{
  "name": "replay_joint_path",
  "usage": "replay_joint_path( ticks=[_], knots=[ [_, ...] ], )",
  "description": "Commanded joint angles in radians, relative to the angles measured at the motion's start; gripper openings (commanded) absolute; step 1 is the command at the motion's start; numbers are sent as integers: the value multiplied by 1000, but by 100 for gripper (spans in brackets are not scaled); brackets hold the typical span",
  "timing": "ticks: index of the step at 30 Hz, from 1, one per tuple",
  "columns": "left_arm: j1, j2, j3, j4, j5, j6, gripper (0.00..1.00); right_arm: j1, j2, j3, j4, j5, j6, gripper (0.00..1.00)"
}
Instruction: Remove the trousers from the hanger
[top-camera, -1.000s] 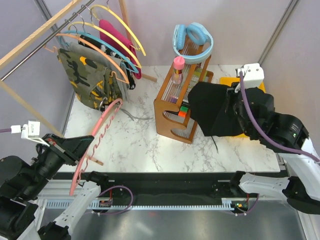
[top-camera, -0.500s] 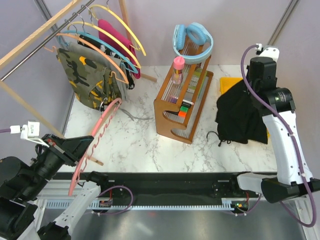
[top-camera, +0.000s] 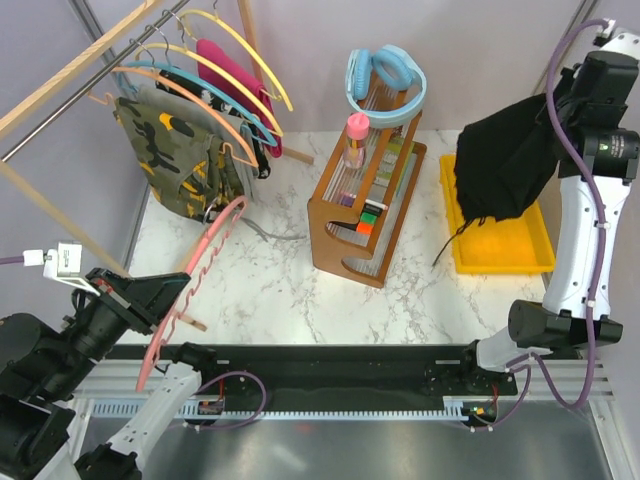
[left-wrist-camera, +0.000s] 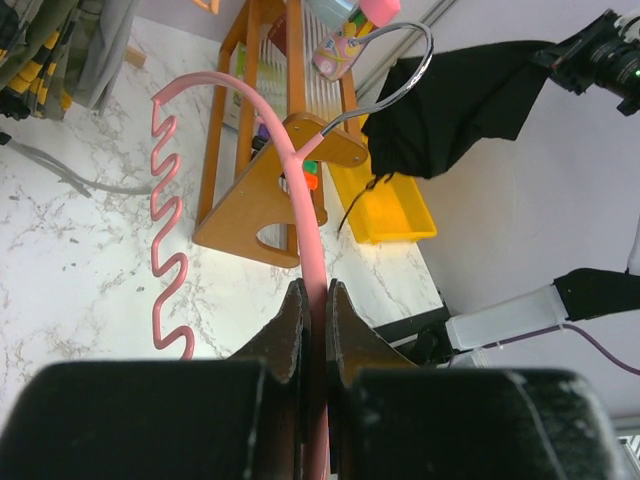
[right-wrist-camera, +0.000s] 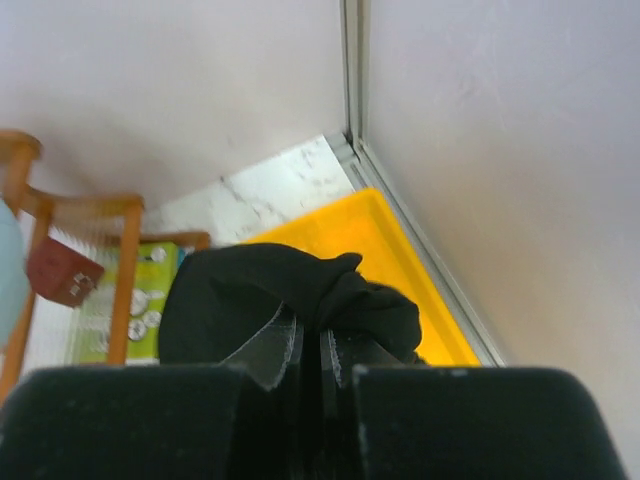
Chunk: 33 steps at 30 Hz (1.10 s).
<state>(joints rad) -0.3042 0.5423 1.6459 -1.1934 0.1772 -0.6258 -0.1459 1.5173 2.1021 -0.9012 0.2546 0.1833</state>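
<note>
1. My right gripper (top-camera: 562, 108) sits high over the table's 2 o'clock corner, its jaws pinching a fold of the black trousers (top-camera: 505, 160).
2. The black trousers hang limp from that pinch with their long axis pointing downward. In the top view they drape toward 8 o'clock from the gripper, over the far half of the yellow tray (top-camera: 500, 258).
3. The tray lies almost straight beneath the cloth, so I judge a plain descent and release would land the trousers inside it.
4. My left gripper (left-wrist-camera: 312, 300), at 7 o'clock, is pressed together on the bar of a bare pink hanger (left-wrist-camera: 300, 190).
5. The camouflage trousers (top-camera: 170, 160) hang from a hanger on the wooden rack (top-camera: 70, 75) at 11 o'clock. They are nearer my left arm and well apart from my right.
6. The right wrist view shows the jaws nipped on black cloth with yellow below, which the top view hides. The top and left wrist views show the full drape and a dangling drawstring.
</note>
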Motion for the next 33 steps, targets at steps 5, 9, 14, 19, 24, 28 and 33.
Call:
replay_joint_path(
  ticks=[5,9,14,19,24,28,33],
  knots=[
    [2,15,-40,109,41,49,2,-47,14,110,73,-92,24,0],
    [2,10,-52,120,53,43,2,-69,26,43,99,-121,34,0],
    [2,4,-61,127,65,35,2,-73,1,-68,166,-155,39,0],
    [2,7,-63,129,80,38,2,-73,-20,-100,185,-169,39,0],
    [2,1,-60,127,81,37,2,-75,-29,-189,226,-153,51,0],
    [2,-1,-60,127,88,40,2,-80,-26,-287,286,-164,59,0],
    [2,16,-41,124,90,57,2,-84,27,-343,324,-127,79,0]
  ],
)
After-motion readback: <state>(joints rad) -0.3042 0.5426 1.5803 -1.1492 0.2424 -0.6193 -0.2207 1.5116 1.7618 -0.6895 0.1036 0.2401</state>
